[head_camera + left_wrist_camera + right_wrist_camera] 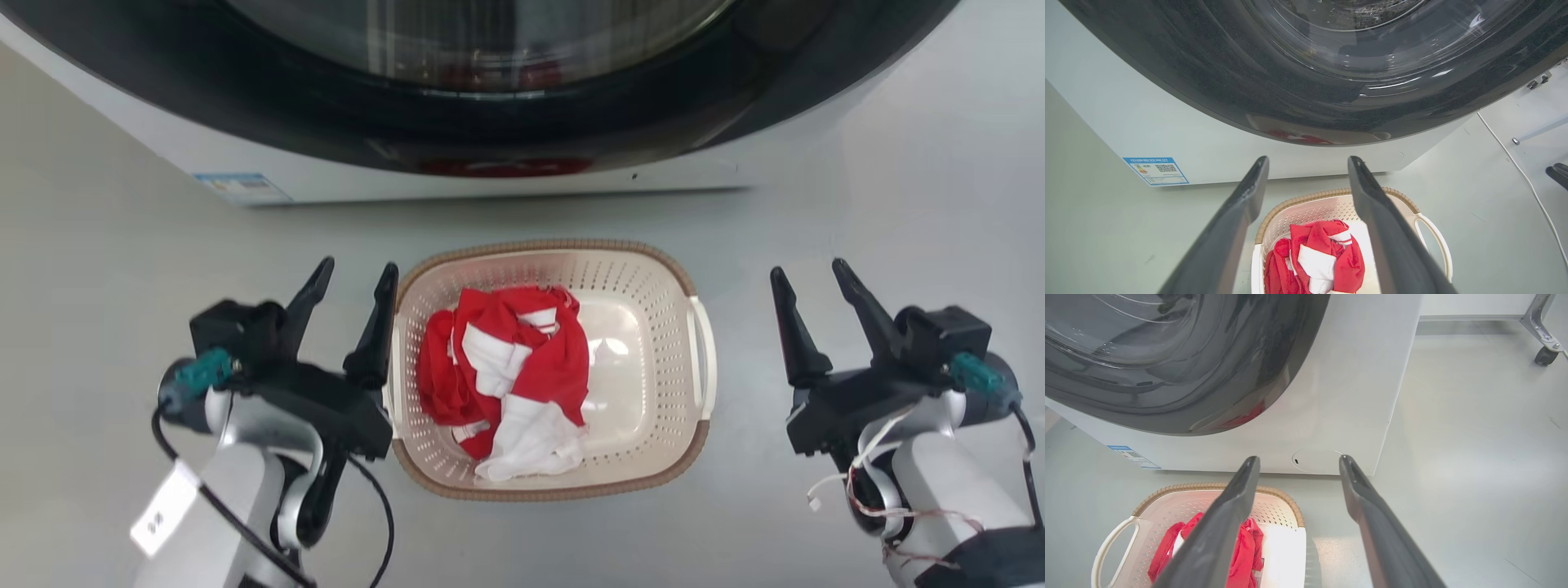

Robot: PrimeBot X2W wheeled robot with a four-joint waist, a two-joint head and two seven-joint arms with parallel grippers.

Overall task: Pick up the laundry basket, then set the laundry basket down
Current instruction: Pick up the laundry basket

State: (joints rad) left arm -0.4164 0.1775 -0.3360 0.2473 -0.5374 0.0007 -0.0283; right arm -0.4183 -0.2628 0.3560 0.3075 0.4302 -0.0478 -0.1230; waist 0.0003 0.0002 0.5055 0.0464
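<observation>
The laundry basket is cream with a brown woven rim and sits on the grey floor in front of the washing machine. A crumpled red and white garment lies inside it. My left gripper is open at the basket's left side. Its inner finger overlaps that edge, and I cannot tell whether they touch. My right gripper is open and stands apart from the white right handle, with bare floor between. In the left wrist view my left gripper hangs above the basket. In the right wrist view my right gripper is right of the basket.
The washing machine with its dark round door stands just beyond the basket, a blue label on its lower front. A white cable runs over the floor to the right. A wheeled frame's caster stands far off.
</observation>
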